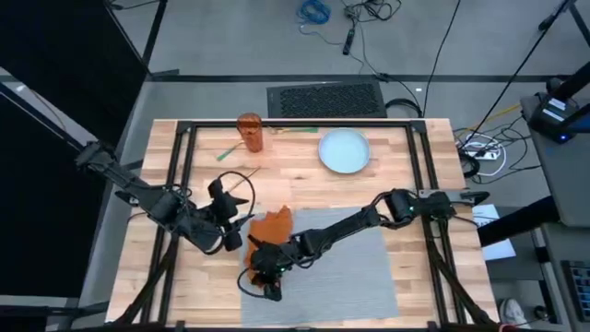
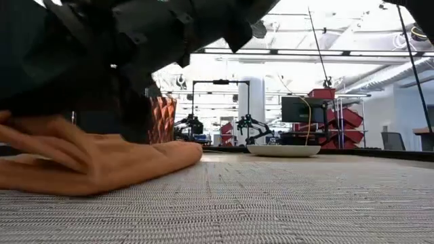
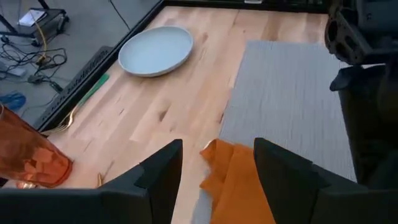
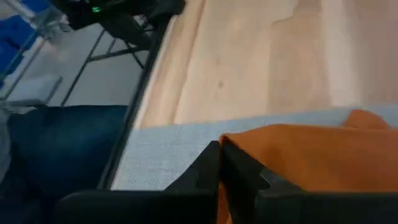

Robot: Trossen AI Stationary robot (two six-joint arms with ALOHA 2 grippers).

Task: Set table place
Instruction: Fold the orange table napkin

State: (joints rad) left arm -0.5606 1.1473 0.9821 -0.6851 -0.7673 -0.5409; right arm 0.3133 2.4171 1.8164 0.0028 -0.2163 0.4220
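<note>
While left claw [image 3: 217,180] gapes, right claw [image 4: 219,165] seemingly pinches napkin [image 4: 311,155]

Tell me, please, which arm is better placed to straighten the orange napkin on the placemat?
The right, probably: its hand looks shut on the napkin at the placemat's corner. The left hand hovers open just beside it.

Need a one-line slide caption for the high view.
Both grippers, left and right, meet at the orange napkin on the grey placemat's corner; plate and amber glass wait behind.
</note>
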